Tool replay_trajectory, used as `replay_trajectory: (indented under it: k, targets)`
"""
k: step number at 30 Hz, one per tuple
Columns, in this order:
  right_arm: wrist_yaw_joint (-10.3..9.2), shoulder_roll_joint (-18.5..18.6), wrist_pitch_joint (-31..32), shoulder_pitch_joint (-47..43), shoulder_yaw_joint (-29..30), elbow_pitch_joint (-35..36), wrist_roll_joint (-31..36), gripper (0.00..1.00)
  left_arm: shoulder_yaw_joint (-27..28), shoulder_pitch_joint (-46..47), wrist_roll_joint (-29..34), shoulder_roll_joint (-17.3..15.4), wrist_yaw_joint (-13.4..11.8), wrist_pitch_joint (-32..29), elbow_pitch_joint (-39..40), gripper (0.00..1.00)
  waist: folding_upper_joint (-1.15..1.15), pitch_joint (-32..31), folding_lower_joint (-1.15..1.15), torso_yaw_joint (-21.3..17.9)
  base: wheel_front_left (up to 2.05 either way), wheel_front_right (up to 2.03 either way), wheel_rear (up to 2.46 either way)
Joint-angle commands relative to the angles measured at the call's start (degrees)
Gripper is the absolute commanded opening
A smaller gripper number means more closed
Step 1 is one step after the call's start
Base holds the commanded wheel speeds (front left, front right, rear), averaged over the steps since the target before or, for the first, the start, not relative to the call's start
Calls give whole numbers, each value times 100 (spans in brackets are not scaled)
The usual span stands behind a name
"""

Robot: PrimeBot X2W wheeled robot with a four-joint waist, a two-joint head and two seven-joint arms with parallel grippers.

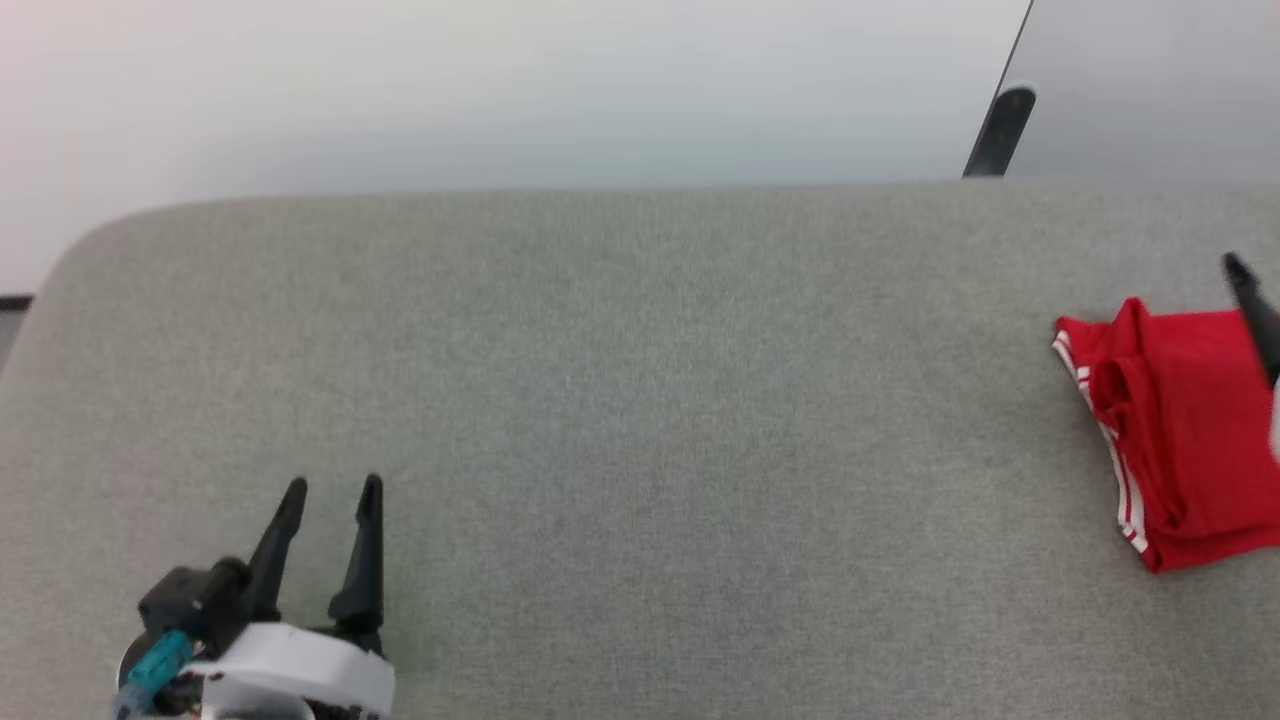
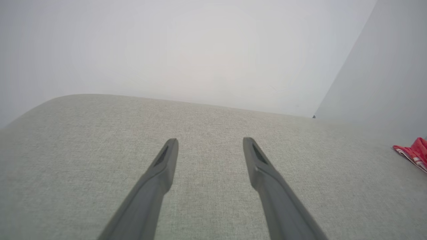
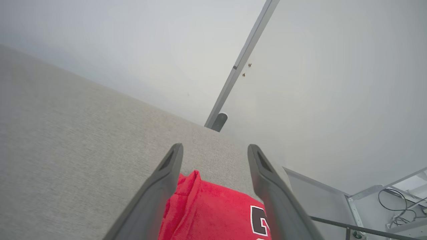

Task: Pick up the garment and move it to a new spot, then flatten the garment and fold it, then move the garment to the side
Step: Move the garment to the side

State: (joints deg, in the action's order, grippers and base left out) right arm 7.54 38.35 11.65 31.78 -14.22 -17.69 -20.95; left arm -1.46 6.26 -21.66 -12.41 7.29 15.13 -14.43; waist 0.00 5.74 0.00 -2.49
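We count one garment (image 1: 1180,430), folded, at the right edge of the head frame on the grey padded surface (image 1: 640,380). Its long axis runs top to bottom, striped trim facing left. Two grippers: left gripper (image 1: 335,482) at lower left, fingers spread; right gripper (image 3: 215,148) spread above the garment.

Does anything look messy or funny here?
A little. The folded shirt lies at the far right of the table, and its left side is bunched into a lumpy ridge instead of lying flat. Nothing looks spilled or broken.
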Motion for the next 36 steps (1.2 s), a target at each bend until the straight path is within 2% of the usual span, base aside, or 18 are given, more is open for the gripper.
replay_trajectory:
  k: [1,7,12,19,24,36]
  targets:
    - [-12,-89,-120,-156,46,26,25,100,27,-86,16,-11,-22,-3,5,100,0,-295,0,-10,0,0,0]
    - [-12,-657,-1098,-902,383,217,290,100,186,-404,109,-78,-69,-3,80,100,0,-571,0,0,0,0,0]
    - [-12,-1061,-1584,-1421,593,313,500,100,359,-597,110,-38,-114,-3,169,100,0,-661,0,-9,0,0,0]
    - [-12,-1566,-1882,-2031,834,397,646,100,509,-778,200,9,-109,-3,203,100,0,-745,0,-38,0,0,0]
    - [-12,-1783,-1984,-2353,981,453,684,100,606,-865,156,34,-77,-3,169,100,0,-773,0,-59,0,0,0]
    - [-12,-2045,-2055,-2752,1118,600,777,100,717,-922,132,77,-22,-3,136,100,0,-784,0,-81,0,0,0]
